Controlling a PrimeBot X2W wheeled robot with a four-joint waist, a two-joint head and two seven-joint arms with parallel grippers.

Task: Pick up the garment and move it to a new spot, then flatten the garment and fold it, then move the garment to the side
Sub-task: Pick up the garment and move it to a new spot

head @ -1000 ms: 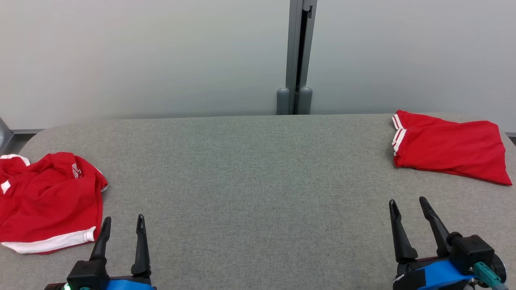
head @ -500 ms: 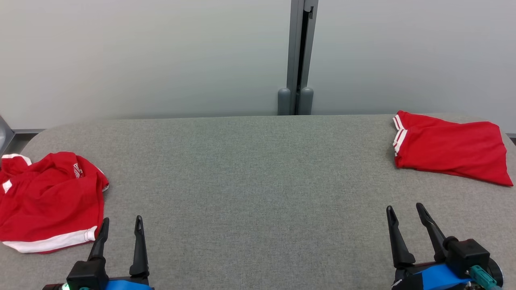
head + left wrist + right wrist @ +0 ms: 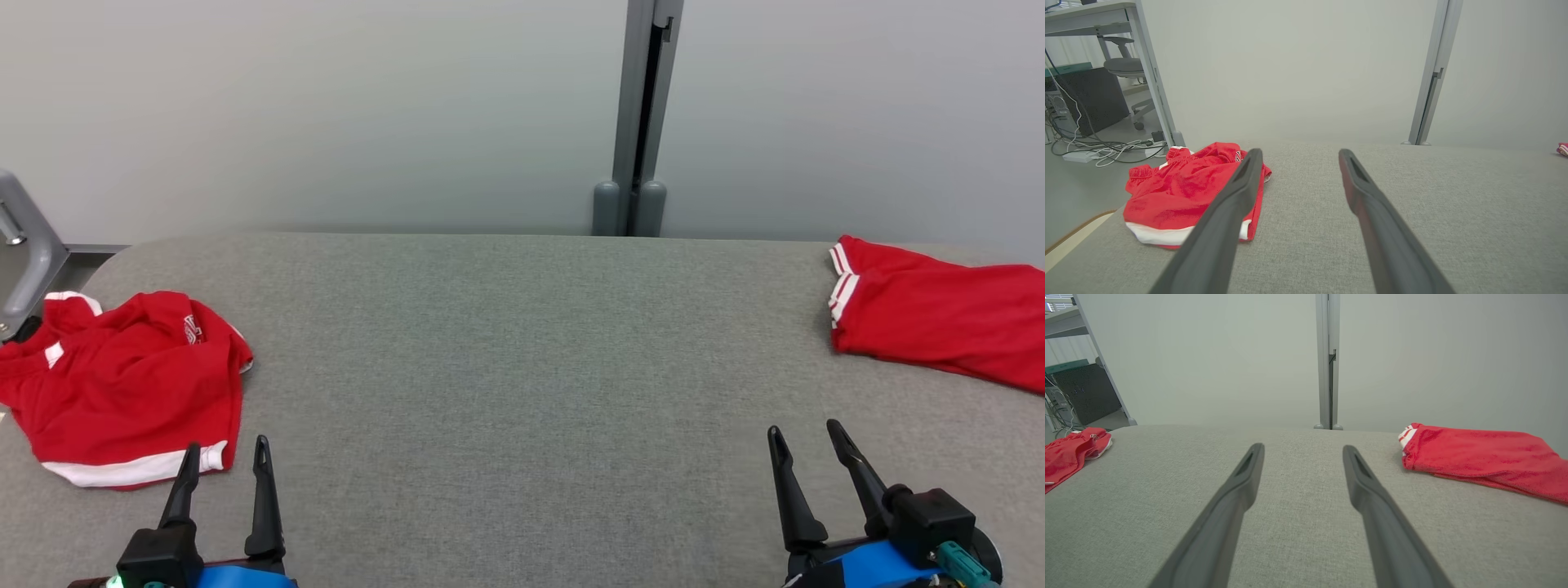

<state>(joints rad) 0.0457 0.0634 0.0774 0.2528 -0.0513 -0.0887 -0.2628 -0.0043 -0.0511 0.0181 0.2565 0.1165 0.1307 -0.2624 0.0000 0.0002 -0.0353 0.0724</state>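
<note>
At the left edge of the grey desk, a crumpled red garment with white trim lies in a heap, probably waiting to be picked up. At the far right corner a second red garment lies flat and folded, apparently finished and set aside. Both arms sit low along the near edge, fingers pointing toward the far edge. The left claw is just beside the heap, spread wide and empty. The right claw has its fingers parted too, holding nothing.
</note>
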